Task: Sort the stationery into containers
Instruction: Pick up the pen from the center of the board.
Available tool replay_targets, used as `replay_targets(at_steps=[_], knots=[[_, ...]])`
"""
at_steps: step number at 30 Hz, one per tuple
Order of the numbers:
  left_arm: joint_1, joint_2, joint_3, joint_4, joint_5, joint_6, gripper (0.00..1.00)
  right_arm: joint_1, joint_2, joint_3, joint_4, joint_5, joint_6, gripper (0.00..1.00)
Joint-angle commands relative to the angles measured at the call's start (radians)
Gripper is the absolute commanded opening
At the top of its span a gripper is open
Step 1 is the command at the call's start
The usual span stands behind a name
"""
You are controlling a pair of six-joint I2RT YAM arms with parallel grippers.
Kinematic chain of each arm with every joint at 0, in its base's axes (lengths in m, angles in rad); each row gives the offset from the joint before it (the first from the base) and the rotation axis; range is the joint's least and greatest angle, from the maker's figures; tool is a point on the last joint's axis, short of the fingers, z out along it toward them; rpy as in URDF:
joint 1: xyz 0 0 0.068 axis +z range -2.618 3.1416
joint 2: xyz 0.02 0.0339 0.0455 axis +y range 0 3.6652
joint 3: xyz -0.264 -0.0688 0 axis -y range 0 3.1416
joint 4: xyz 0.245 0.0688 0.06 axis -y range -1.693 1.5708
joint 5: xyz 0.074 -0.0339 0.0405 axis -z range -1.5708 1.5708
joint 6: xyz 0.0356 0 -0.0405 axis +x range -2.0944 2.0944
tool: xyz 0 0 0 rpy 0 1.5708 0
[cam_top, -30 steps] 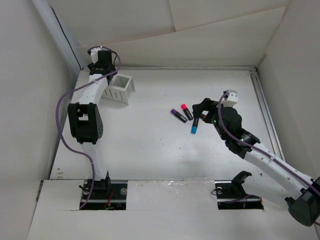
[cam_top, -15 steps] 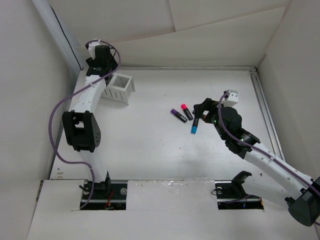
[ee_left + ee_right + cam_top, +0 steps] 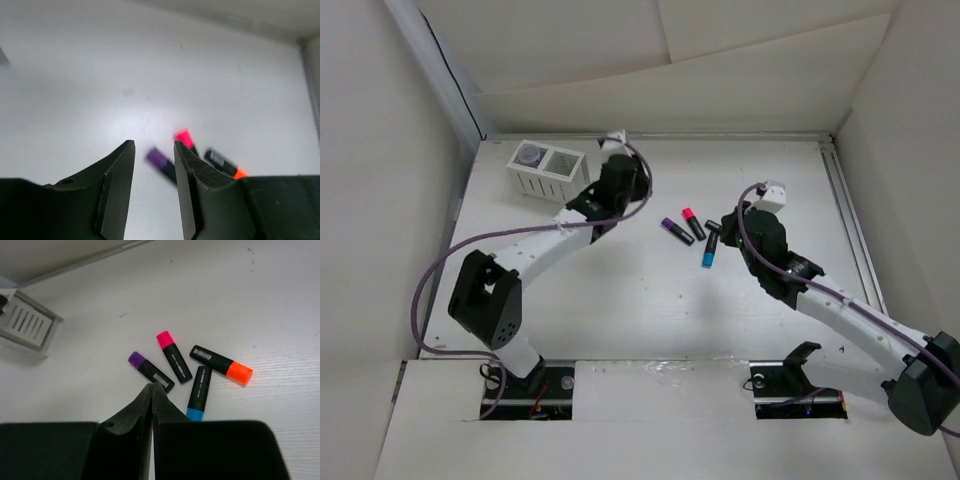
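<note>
- Four pens lie loose on the tabletop (image 3: 620, 300), well apart from the box (image 3: 555, 185), on its right and nearer the arm bases.
- The purple pen (image 3: 151, 372) is nearest the box and the pink pen (image 3: 174, 357) next. The orange pen (image 3: 221, 364) and blue pen (image 3: 198, 393) lie farthest from it.
- They look light, stiff and smooth-bodied, so they are likely to roll or slip out of a skewed pinch.
- The best hold is probably across the black barrel at mid-length, fingers square to the pen's long axis.
- The purple pen has bare tabletop on its box side, so it looks the easiest first pick. The blue pen's black end sits just beside the orange pen, which leaves little room for a finger.
- A round grey piece (image 3: 528, 155) already sits in the box's left compartment, and the other compartment looks empty.
- The left tool (image 3: 154, 144) is between the box and the pens, pointing at the pens. Its fingers are parted by a slim gap with nothing in it.
- The right tool (image 3: 152, 387) is over the pens, well away from the box. Its fingers are pressed together and hold nothing, so it must spread them before any grasp. Whether the tips touch the purple pen cannot be told.
</note>
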Motion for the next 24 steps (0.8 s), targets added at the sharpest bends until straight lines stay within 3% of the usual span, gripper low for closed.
replay_targets(at_steps=[1,4,6,7,10,16,24], knots=[[-0.066,-0.02,-0.147,0.119,0.028,-0.078,0.33,0.01,0.034,0.026,0.035,0.029,-0.003,0.08],[-0.109,0.026,-0.191,0.173,0.07,-0.129,0.34,0.01,0.052,0.036,0.026,0.06,0.006,0.21],[-0.172,0.103,-0.156,0.131,-0.026,-0.14,0.37,0.001,0.052,0.046,0.014,0.074,0.006,0.31],[-0.191,0.133,-0.113,0.093,-0.049,-0.14,0.39,0.001,0.052,0.046,0.014,0.074,0.006,0.41],[-0.243,0.244,-0.053,0.052,-0.085,-0.181,0.45,-0.019,0.031,0.037,0.014,0.074,0.006,0.55],[-0.243,0.348,-0.013,0.042,-0.109,-0.287,0.48,-0.041,0.012,0.028,0.014,0.042,0.006,0.57],[-0.243,0.42,0.049,0.042,-0.118,-0.321,0.55,-0.041,-0.019,0.019,0.014,0.0,0.015,0.61]])
